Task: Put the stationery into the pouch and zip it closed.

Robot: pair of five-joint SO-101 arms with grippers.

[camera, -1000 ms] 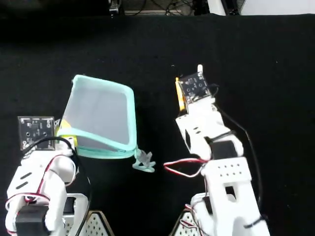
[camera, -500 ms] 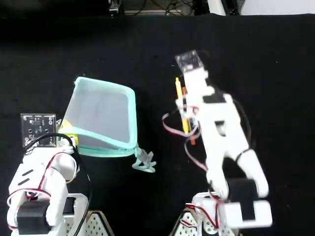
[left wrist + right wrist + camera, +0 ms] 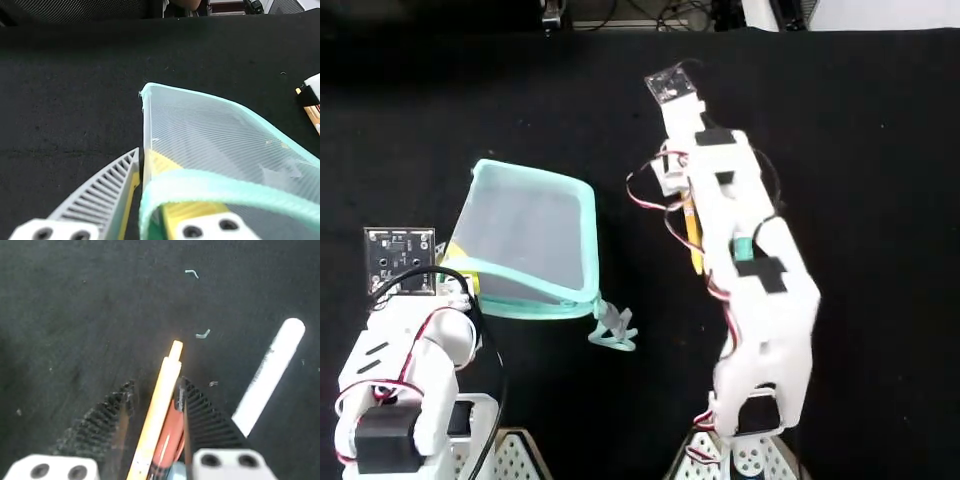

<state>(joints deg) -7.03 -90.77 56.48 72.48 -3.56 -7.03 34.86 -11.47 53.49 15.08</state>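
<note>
The mesh pouch (image 3: 525,235) with mint trim lies left of centre, its mouth held up. My left gripper (image 3: 455,268) is shut on the pouch's near edge; in the left wrist view one finger is outside and the yellow one inside the pouch (image 3: 215,135), with the left gripper (image 3: 143,155) at the rim. A yellow pen (image 3: 692,235) lies on the cloth beside my stretched right arm (image 3: 720,200). In the right wrist view the right gripper (image 3: 156,385) stands open astride the yellow pen (image 3: 160,400) and an orange pen (image 3: 170,437). A white stick (image 3: 270,372) lies just outside one finger.
The pouch's mint zip strap (image 3: 613,330) trails on the black cloth between the two arm bases. The table's far edge (image 3: 640,30) runs along the back, with cables behind it. Black cloth lies open to the right of the right arm.
The right arm has stretched forward and swung slightly left over the pens, its camera board travelling towards the far edge. The pouch and the left arm stayed put.
</note>
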